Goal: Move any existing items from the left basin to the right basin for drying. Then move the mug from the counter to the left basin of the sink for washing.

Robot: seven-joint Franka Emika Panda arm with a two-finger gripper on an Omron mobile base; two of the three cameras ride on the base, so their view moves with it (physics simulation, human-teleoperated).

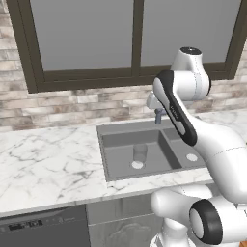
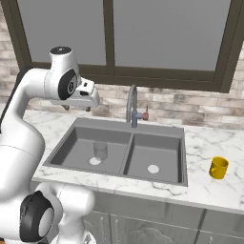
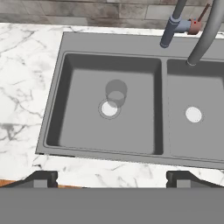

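The tumbler [image 1: 140,153] stands upright in the left basin [image 1: 118,161] of the sink [image 1: 108,129], just behind that basin's pale drain in the left base view, and its grey glass nearly melts into the grey floor, so a descent aimed by eye could, I judge, land off-centre and tip it over. In the right base view the tumbler [image 2: 100,149] again sits just behind the drain of the left basin [image 2: 71,152], with the tap [image 2: 132,106] rising behind the divider; the claw [image 2: 76,108] hangs high above the sink's back-left corner, touching nothing, and a careless swing toward the right basin [image 2: 167,157] might clip that tap. The yellow mug [image 2: 218,167] waits on the counter [image 2: 209,138], well right of the sink. In the hand view the claw [image 3: 112,176] is spread wide and empty, the tumbler [image 3: 116,92] touching the drain's far edge; thin glass may slip between the pads.
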